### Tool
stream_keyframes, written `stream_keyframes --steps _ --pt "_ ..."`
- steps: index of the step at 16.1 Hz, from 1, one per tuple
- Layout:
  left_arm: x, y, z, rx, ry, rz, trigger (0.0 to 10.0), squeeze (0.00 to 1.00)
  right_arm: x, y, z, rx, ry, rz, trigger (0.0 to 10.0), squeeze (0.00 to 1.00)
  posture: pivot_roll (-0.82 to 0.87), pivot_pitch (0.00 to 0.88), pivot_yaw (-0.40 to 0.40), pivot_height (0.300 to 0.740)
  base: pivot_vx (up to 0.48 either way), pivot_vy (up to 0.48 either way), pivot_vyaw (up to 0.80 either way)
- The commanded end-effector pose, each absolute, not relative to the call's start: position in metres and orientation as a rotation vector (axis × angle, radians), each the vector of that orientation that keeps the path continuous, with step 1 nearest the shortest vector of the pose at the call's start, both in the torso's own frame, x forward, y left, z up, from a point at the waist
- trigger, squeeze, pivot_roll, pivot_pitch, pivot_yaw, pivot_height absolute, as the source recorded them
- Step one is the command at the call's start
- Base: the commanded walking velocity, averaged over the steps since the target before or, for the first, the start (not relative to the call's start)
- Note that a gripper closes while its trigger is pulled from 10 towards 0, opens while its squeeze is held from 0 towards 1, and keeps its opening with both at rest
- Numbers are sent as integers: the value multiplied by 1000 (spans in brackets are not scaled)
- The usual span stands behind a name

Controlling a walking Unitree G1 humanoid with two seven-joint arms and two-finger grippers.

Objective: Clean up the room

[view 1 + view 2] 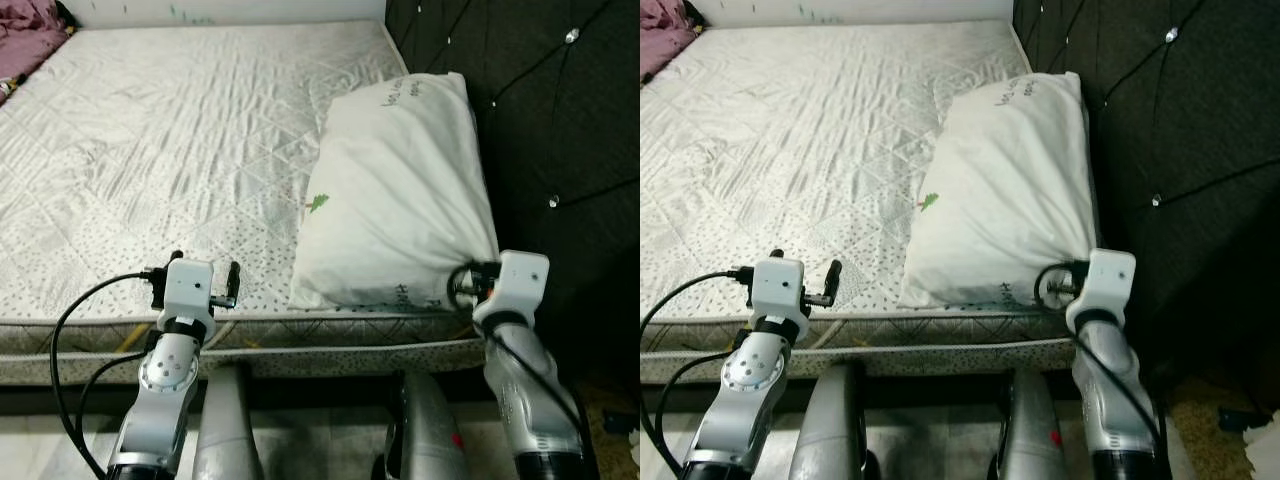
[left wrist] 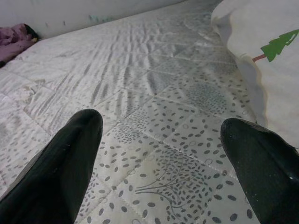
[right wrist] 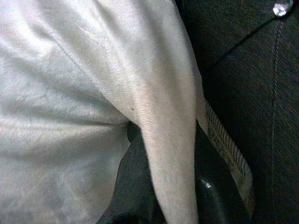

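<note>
Pillow [image 1: 400, 190] lies on bare quilted mattress [image 1: 170, 150], far right, against dark tufted headboard [image 1: 560, 120]; purple cloth [image 1: 25, 40] at far-left corner. Left gripper [image 2: 159, 154] hovers spread wide and empty over mattress near edge. Right gripper [image 1: 468, 284] pinches pillow's near corner.

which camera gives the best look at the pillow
The left eye view: the whole pillow lies by the headboard. The right wrist view shows only its corner pinched in the right pincer; the left wrist view, an edge.
</note>
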State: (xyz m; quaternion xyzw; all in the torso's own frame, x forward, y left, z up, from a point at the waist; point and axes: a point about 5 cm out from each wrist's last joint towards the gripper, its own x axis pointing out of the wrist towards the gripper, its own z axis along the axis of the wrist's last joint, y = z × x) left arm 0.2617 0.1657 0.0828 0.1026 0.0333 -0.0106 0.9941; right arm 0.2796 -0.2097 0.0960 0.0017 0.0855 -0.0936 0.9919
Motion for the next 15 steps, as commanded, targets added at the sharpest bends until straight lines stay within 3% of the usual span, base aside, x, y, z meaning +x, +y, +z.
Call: stream_keyframes --steps 1,5,8,13,15 --pt "264 167 84 209 57 -17 10000 0 284 -214 103 8 161 -199 0 0 57 0 38 538 0 0 0" --pt "264 171 85 214 54 11 10000 0 319 -228 134 23 111 -232 0 0 71 0 21 538 0 0 0" --pt "265 171 86 216 47 23 10000 0 347 -281 159 57 119 -389 0 0 82 0 13 538 0 0 0" --pt "263 172 86 224 45 28 10000 0 358 -315 187 43 65 -481 0 0 92 0 6 538 0 0 0" --pt "262 173 85 224 49 29 10000 0 351 -326 178 12 98 -523 0 0 92 0 9 538 0 0 0"
